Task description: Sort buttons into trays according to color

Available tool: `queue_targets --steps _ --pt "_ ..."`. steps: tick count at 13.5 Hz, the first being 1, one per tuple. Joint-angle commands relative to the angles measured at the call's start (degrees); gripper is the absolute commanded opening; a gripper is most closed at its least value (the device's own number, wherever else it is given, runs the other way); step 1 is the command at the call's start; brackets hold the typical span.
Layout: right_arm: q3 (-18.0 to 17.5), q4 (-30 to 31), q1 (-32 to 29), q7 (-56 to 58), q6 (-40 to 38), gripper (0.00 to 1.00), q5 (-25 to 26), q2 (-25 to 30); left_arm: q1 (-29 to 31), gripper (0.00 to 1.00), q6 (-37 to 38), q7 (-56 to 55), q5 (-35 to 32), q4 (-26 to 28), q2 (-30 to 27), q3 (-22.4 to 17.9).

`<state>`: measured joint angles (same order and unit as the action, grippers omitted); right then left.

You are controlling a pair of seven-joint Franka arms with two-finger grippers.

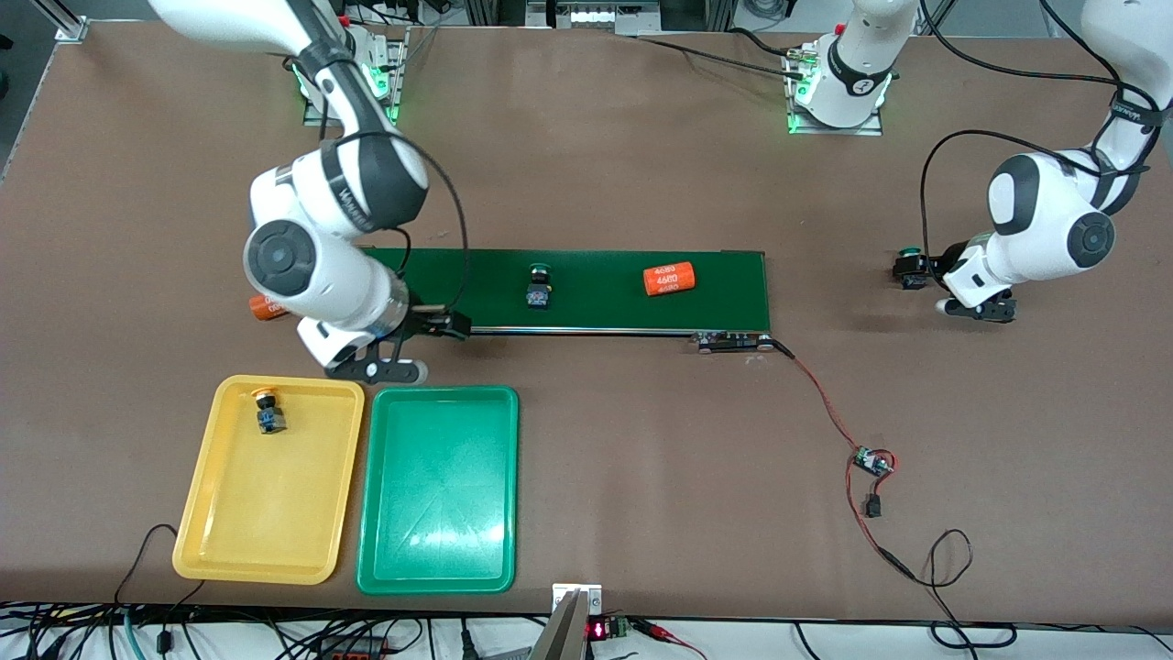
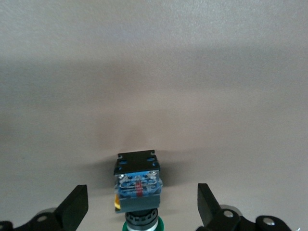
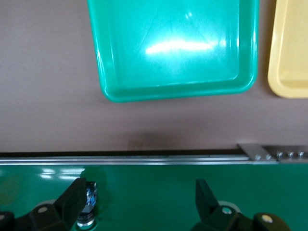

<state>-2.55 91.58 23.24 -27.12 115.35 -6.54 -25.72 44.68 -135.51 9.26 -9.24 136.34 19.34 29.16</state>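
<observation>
Brown matte table (image 1: 605,165), evenly lit. Aluminium framing (image 1: 64,18) at the edge nearest the arm bases. Loose cables (image 1: 275,637) along the edge nearest the front camera.

A yellow-capped button (image 1: 267,411) lies in the yellow tray (image 1: 238,541) toward its 12 o'clock rim. The green tray (image 1: 440,550) sits just beside it at 3 o'clock. One green-capped button (image 1: 539,285) rests on the belt; another green-capped one (image 1: 909,267) lies on the counter at the left arm's end.
</observation>
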Motion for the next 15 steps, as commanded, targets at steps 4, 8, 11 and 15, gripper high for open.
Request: queue_targets --steps 4,8,11,15 --pt "-6.84 16.07 1.46 -12.34 13.57 1.0 5.31 6.21 0.5 0.44 -1.42 0.32 0.8 1.47 0.61 0.28" --pt "-9.04 19.15 1.55 -14.19 17.26 1.0 5.49 5.68 0.06 0.06 -0.63 0.5 0.71 0.86 -0.87 0.45" --pt "-9.14 21.96 1.89 -14.19 20.43 1.0 5.75 5.59 -2.83 0.04 1.47 0.32 0.54 -2.12 -4.21 1.42" --pt "-9.14 22.59 1.46 -14.19 23.32 1.0 7.68 2.7 -7.83 0.01 13.31 -0.56 1.85 -12.83 -5.8 8.26"
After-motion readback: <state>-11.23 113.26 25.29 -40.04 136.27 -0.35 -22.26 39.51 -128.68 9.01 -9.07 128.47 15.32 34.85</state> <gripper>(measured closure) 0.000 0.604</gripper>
